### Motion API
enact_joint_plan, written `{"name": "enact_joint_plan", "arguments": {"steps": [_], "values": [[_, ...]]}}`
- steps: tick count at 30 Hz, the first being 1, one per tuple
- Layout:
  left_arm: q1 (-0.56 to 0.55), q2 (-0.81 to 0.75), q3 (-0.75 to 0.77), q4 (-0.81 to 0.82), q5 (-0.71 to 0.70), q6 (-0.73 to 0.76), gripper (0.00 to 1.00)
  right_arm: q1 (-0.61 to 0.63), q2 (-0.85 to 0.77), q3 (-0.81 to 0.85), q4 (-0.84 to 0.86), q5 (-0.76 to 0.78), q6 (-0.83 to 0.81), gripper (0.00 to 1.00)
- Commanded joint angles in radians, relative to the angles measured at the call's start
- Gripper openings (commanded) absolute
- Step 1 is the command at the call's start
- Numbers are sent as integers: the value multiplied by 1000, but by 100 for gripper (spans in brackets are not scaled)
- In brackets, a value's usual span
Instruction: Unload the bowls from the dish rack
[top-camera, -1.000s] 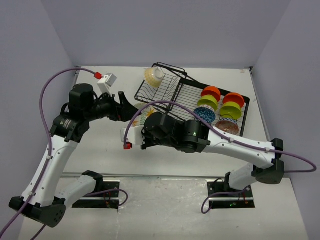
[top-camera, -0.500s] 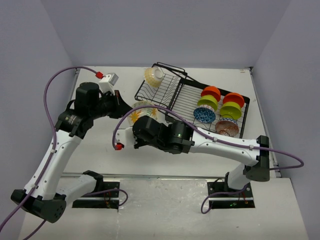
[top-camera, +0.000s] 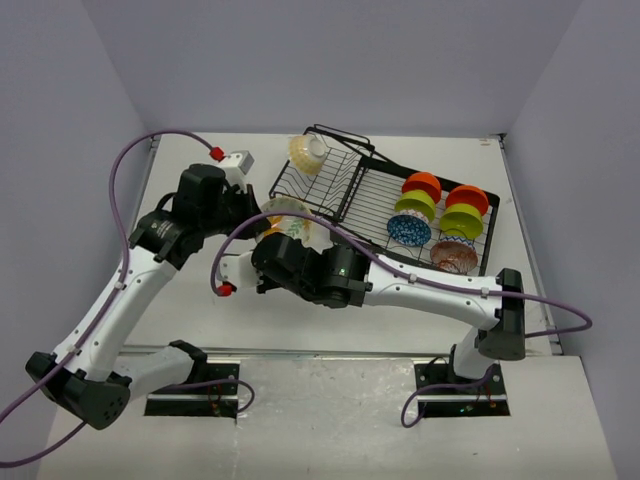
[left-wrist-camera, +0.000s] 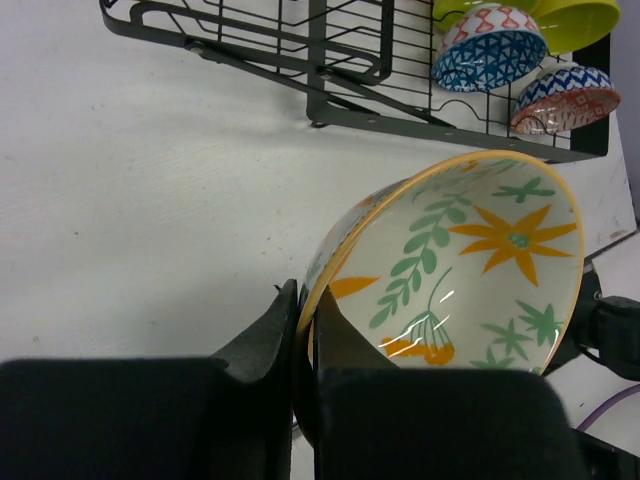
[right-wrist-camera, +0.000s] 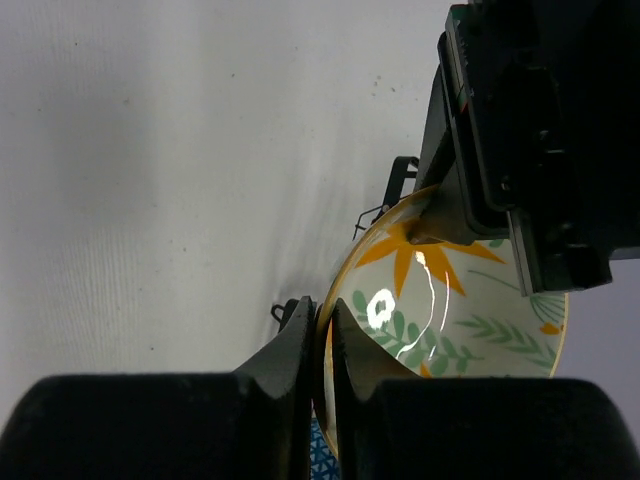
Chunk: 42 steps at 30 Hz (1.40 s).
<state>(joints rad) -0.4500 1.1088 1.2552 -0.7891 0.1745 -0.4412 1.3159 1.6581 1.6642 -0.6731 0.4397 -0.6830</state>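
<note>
The floral bowl (left-wrist-camera: 450, 270) is out of the dish rack (left-wrist-camera: 330, 60). It is white with green leaves and an orange flower inside, and it has a yellow rim. It is tipped on its side between my two grippers.

From my left jaws, the black rack is just past the bowl, on the white table (left-wrist-camera: 130, 200). The other bowls stand on edge in the rack, well away from both pairs of jaws. A cream-yellow bowl (top-camera: 307, 152) is in the far-left part. In the right part are two orange bowls (top-camera: 422, 185), two lime green bowls (top-camera: 415, 205), a blue patterned bowl (top-camera: 409, 230) and a brownish pink bowl (top-camera: 455, 255).

From my right jaws, the black body of my other gripper is right ahead, across the bowl. It touches the far side of the rim. My two arms are very close together here.

My left gripper (left-wrist-camera: 305, 310) has its jaws almost together. They pinch the bowl's rim, with one finger outside the bowl and one inside.

My right gripper (right-wrist-camera: 320, 320) is narrow too, and it squeezes another part of the same rim between its jaws. Both grippers hold this one bowl at once.
</note>
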Motion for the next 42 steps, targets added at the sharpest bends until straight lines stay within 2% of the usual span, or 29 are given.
{"name": "enact_joint_plan", "arguments": {"steps": [1,4,6,7,8,9,10,13,15,16,19,24,26,30,34,39,40,42], "values": [[-22,11,36,-64,-110,29,0,2,-17,66,78,80,-21,0],[-24,-6,47,-55,-170,3,0,2,-26,29,121,86,-18,0],[-24,-15,58,-47,-260,-19,0,-3,-29,11,164,96,2,2],[-24,-17,62,-36,-283,-43,0,-9,-31,0,174,97,14,31],[-24,-14,73,-29,-324,-56,0,-15,-32,-7,211,109,46,53],[-24,-9,79,-22,-348,-79,0,-27,-43,-24,222,108,63,91],[-23,0,88,-21,-403,-93,0,-36,-52,-30,233,120,82,99],[29,37,121,-10,-443,-129,0,-73,-118,-79,280,157,180,99],[189,60,103,55,-382,-143,0,-104,-211,-148,322,195,288,99],[308,77,86,88,-298,-148,0,-115,-246,-176,340,195,371,99],[440,168,43,216,-263,-218,0,-167,-409,-337,368,115,541,99],[491,461,55,339,-265,-301,0,-253,-696,-559,484,-100,782,99],[505,572,53,414,-233,-330,0,-262,-759,-639,501,-136,806,99],[524,701,41,534,-179,-361,0,-262,-880,-687,460,-216,818,99],[524,763,10,626,-142,-390,0,-262,-935,-728,463,-228,809,99],[524,772,-11,623,-203,-409,0,-262,-945,-742,461,-210,789,99],[524,773,-11,604,-211,-410,4,-262,-940,-742,463,-208,786,99],[525,769,-17,593,-239,-410,19,-262,-933,-744,461,-206,783,99]]}}
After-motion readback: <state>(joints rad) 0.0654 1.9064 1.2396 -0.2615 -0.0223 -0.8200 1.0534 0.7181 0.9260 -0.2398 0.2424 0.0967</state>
